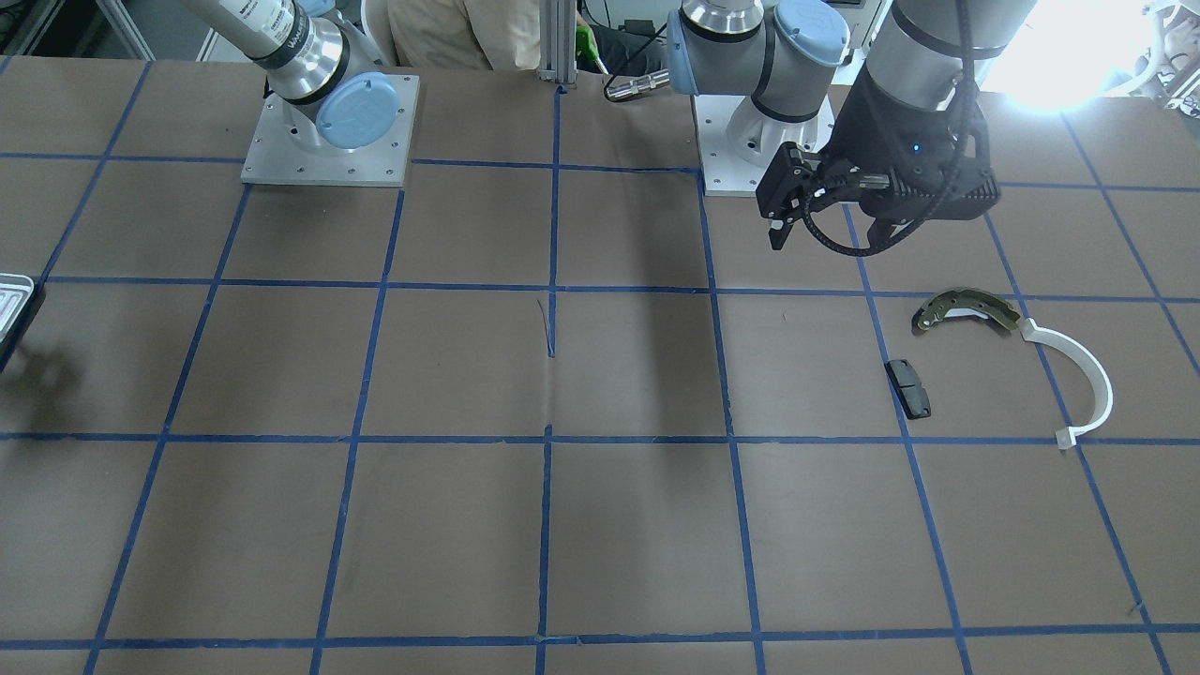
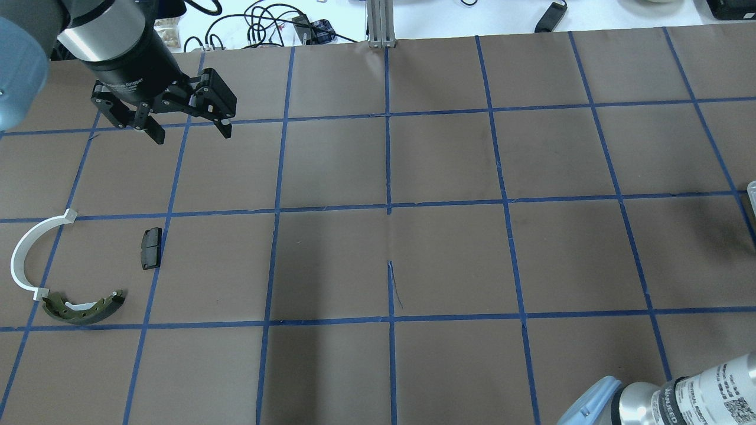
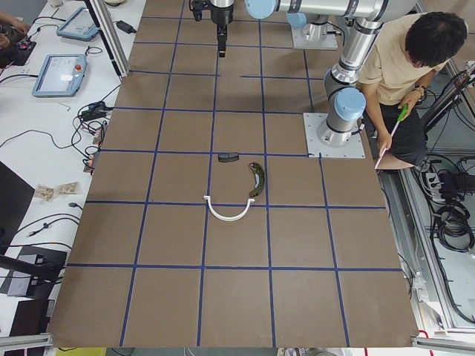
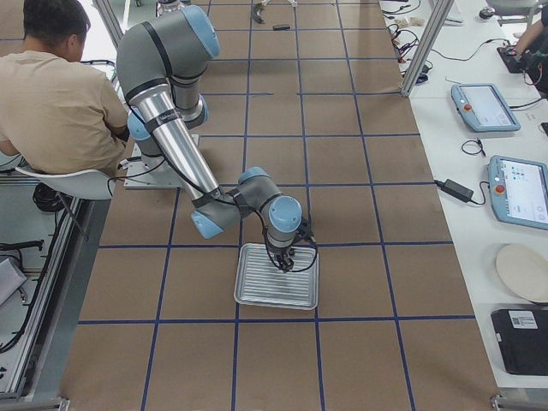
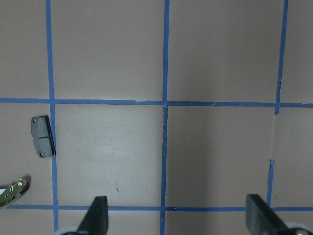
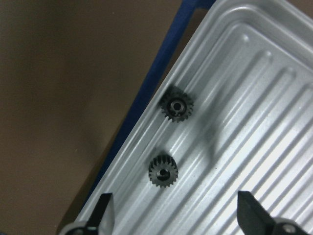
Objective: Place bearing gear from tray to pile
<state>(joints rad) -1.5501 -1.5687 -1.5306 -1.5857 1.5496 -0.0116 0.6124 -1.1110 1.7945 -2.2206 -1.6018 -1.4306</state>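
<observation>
Spread wide and empty, the fingers (image 6: pixel 103 209) of my right gripper (image 6: pixel 177 215) hang over the shallow ribbed silvery tray (image 6: pixel 254 112). A small dark toothed bearing gear (image 6: pixel 163 170) lies below near the rim, with a second gear (image 6: pixel 176 104) just beyond; I judge this stance suits dropping onto the nearer one. My left gripper (image 2: pixel 190 133), likewise unclenched and holding nothing, hovers above the brown counter (image 2: pixel 449 254) near the pile: curved bronze-grey metal brake shoe (image 2: pixel 82 308), thin white plastic arc (image 2: pixel 23 254), small black rectangular pad (image 2: pixel 150 248).
</observation>
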